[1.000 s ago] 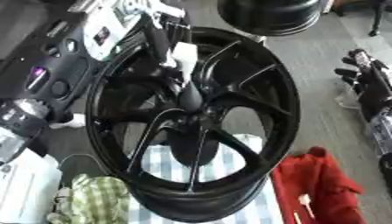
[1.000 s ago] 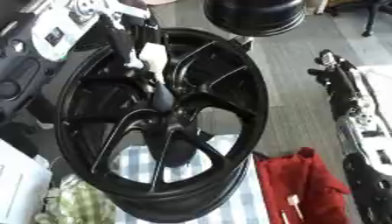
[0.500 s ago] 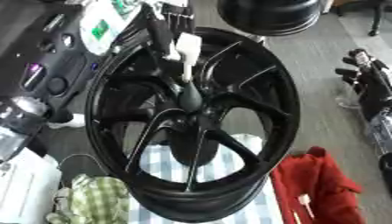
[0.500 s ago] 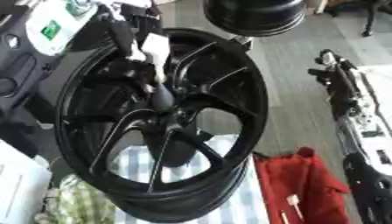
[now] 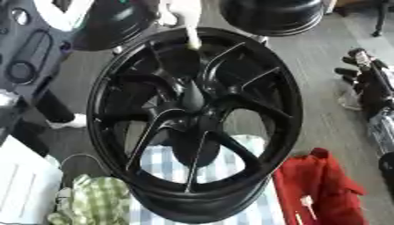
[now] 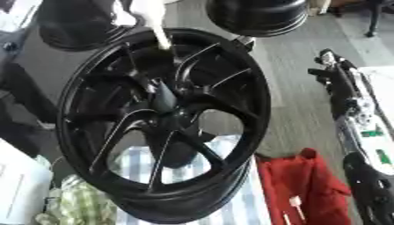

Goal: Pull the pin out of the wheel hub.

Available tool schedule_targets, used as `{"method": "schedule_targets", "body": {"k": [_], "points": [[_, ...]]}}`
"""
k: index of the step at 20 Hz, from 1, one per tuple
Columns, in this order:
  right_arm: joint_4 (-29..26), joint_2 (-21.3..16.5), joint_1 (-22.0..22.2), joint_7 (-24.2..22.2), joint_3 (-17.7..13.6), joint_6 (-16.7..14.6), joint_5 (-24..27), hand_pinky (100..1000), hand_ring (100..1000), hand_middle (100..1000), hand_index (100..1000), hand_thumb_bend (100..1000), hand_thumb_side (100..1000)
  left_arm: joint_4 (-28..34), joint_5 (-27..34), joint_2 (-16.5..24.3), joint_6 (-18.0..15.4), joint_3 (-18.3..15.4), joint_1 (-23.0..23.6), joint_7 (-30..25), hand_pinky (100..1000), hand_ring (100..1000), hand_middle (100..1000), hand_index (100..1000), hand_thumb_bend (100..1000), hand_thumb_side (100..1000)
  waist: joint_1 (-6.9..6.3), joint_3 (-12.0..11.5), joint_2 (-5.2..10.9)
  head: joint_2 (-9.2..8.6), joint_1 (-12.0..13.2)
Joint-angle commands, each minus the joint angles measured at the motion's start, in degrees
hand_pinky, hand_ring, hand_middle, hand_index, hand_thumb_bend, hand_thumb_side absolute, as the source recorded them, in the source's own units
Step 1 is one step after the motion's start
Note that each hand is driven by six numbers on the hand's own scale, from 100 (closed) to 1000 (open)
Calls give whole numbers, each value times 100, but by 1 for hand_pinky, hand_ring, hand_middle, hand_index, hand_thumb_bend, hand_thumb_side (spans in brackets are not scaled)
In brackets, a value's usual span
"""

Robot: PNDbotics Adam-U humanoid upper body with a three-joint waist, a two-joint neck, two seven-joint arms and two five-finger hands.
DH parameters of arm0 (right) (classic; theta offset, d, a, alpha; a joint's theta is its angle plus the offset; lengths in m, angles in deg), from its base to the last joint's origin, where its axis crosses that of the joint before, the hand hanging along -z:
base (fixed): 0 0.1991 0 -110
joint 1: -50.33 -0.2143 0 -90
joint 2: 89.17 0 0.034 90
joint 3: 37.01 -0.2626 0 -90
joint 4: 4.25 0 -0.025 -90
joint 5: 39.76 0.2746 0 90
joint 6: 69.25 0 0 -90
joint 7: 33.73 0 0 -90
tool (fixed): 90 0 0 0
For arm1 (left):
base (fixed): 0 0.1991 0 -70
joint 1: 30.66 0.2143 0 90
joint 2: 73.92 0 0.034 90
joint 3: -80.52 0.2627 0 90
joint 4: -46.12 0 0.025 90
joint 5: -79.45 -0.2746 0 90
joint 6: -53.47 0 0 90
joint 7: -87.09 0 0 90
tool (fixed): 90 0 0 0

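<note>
Hanging at the top edge, just above the rim, the left hand [image 5: 168,13] shows only as a pale blur. The upper end of the white pin [image 5: 191,31] runs up into it. How the hand is set around the pin cannot be told. From there the pin slants down, and its lower tip hangs in the air above the black wheel [image 5: 192,127].

Well off to the side, the right hand [image 6: 329,66] lies idle at the right edge. Its fingers [image 6: 323,57] look straight and hold nothing.

The wheel stands tilted on a blue-and-white checked cloth [image 5: 235,151] laid over a grey surface. Below the right hand lies a crumpled red cloth [image 5: 319,189]. A green checked cloth [image 5: 92,202] sits by the wheel's lower left, next to a white box [image 5: 23,184]. Beyond the left hand, a second black wheel [image 5: 269,15] rests at the far edge.

The right eye view shows the right arm along its whole length, with small green marks on it. The left eye view cuts that arm off, but shows a dark panel [image 5: 27,61] at far left.
</note>
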State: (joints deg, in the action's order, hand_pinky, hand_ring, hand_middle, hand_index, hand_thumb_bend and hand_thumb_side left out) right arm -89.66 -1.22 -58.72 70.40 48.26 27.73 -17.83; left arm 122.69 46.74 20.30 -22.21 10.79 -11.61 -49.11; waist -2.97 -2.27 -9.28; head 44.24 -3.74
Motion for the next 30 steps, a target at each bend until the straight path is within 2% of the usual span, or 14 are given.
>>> {"method": "schedule_targets", "body": {"k": [1, 9, 15, 16, 17, 18, 22, 25, 28, 30], "points": [[-142, -243, -13, 44, -100, -33, 34, 934, 711, 753, 782, 100, 536, 338, 220, 614, 169, -384, 61, 279, 788, 646, 502, 443, 130, 100, 20, -41, 117, -12, -97], [-149, -344, 60, 157, -218, -87, 47, 934, 712, 753, 782, 100, 535, 946, 489, 1939, 412, -834, 1000, 728, 789, 648, 503, 435, 156, 100, 36, -181, 113, -12, -231], [-165, -392, 76, 204, -268, -120, 58, 935, 712, 753, 783, 100, 535, 1231, 476, 2656, 593, -1074, 2158, 976, 786, 648, 503, 438, 179, 100, 74, -179, 72, -12, -184], [-170, -394, 76, 208, -275, -125, 61, 935, 712, 753, 783, 100, 536, 1241, 426, 2713, 623, -1105, 2353, 1017, 786, 648, 503, 438, 178, 100, 82, -172, 64, -12, -169], [-175, -394, 78, 213, -283, -130, 64, 935, 712, 754, 783, 100, 542, 1217, 371, 2746, 661, -1141, 2539, 1061, 785, 648, 502, 439, 234, 100, 90, -165, 57, -12, -160], [-180, -395, 80, 218, -290, -134, 67, 935, 712, 754, 783, 100, 536, 1178, 314, 2763, 696, -1172, 2702, 1107, 785, 648, 503, 439, 181, 100, 98, -159, 50, -12, -154], [-198, -390, 68, 235, -320, -149, 79, 936, 713, 754, 783, 100, 537, 927, 190, 2710, 814, -1304, 3275, 1304, 781, 646, 504, 441, 159, 100, 131, -126, 23, -12, -125], [-199, -400, 58, 250, -338, -156, 85, 936, 713, 754, 783, 100, 539, 831, 264, 2603, 864, -1382, 3581, 1475, 779, 646, 507, 445, 152, 100, 154, -113, 9, -12, -111], [-191, -384, 53, 258, -350, -161, 95, 937, 713, 754, 783, 100, 539, 830, 306, 2511, 877, -1366, 3716, 1630, 779, 652, 514, 456, 191, 100, 169, -110, 10, -12, -78], [-191, -373, 50, 254, -346, -162, 101, 937, 713, 755, 783, 100, 540, 790, 214, 2466, 876, -1335, 3760, 1665, 807, 713, 582, 593, 254, 124, 180, -103, 12, -12, -71]]}}
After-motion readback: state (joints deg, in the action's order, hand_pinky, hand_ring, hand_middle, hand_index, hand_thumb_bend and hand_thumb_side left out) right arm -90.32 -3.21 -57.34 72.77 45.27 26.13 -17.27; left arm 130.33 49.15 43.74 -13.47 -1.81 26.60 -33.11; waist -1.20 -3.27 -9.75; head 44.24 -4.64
